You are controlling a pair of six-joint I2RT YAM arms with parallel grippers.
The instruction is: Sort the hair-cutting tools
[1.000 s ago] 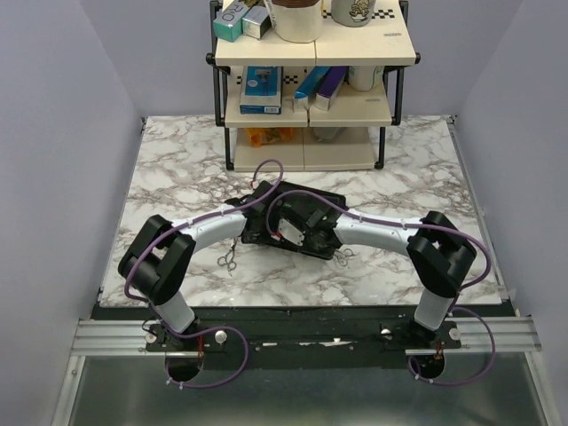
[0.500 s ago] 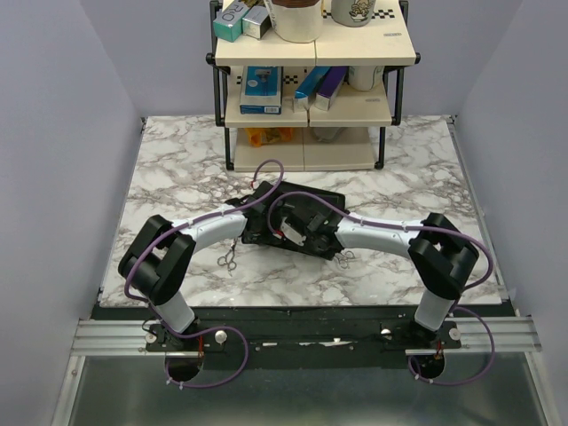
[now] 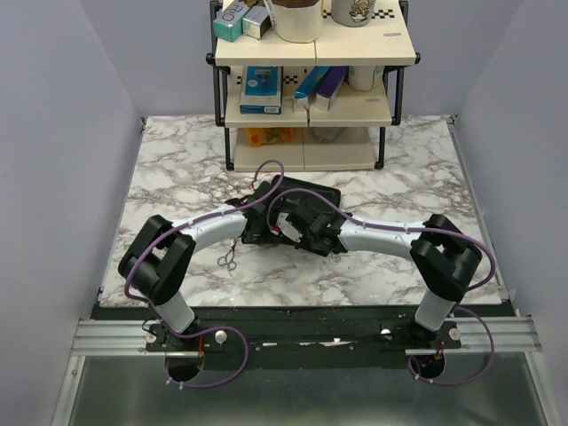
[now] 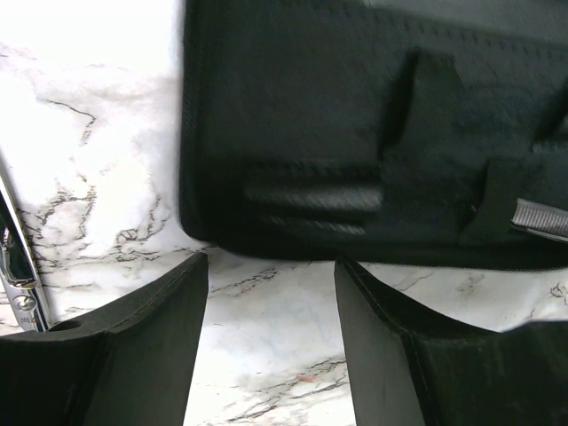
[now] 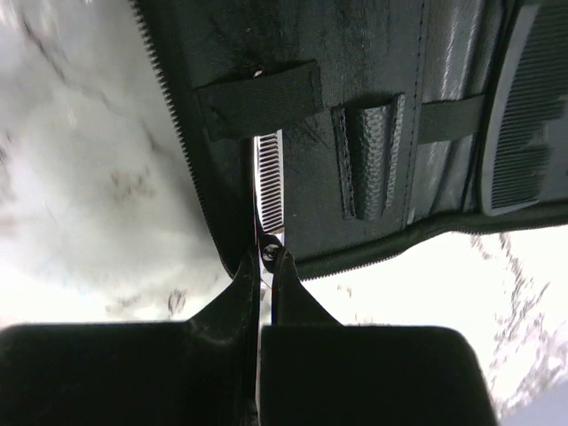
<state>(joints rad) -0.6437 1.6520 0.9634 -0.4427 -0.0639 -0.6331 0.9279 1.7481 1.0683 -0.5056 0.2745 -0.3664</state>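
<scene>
The marble desk (image 3: 177, 177) carries the open black pouch (image 3: 319, 197) at its middle, with both arms reaching in over its near edge. The left end effector (image 4: 271, 266) hangs spread and empty over bare marble just beside the pouch's near edge, well placed to press down on that edge and steady the fabric.

The right end effector (image 5: 264, 262) is pressed together on what looks like the thinning scissors (image 5: 269, 186). Their toothed strip runs from the fingertips in along the pouch's fold, toward an elastic strap. The step in hand appears to be feeding these scissors into their slot. To do it well, hold the scissors in line with the strap and low against the lining, then push slowly so the teeth do not snag the zipper edge. Let go only once the strap covers them.

The wide comb (image 5: 524, 124) already lies in a slot at the pouch's far side. Scissors (image 3: 227, 260) lie on the desk, left of the pouch.
</scene>
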